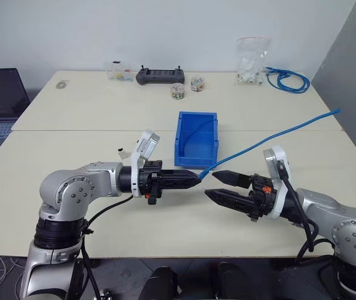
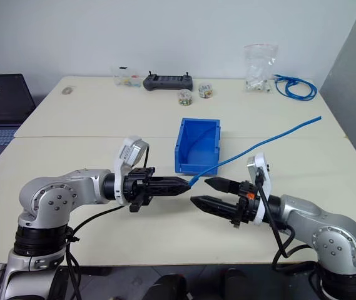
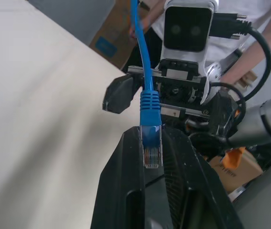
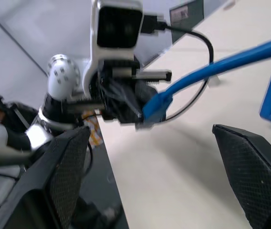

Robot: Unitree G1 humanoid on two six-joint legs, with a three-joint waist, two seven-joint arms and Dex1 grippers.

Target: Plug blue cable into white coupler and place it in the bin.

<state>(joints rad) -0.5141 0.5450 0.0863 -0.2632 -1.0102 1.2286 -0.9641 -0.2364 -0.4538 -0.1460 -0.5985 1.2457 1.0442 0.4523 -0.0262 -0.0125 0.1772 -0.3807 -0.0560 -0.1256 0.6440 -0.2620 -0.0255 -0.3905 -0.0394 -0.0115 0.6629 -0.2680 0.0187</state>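
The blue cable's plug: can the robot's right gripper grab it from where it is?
Probably yes. The right gripper is open and faces the blue cable plug, which sticks out of the shut left gripper, with nothing between them.

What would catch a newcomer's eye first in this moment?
The two grippers facing each other tip to tip above the near table: the left gripper pinches the blue cable by its plug, the right gripper gapes empty. Just behind them sits the bright blue bin.

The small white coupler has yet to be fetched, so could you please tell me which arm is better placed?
Probably left: the coupler lies on its side of the table, and the open right pincer can take over the thin light-blue cable.
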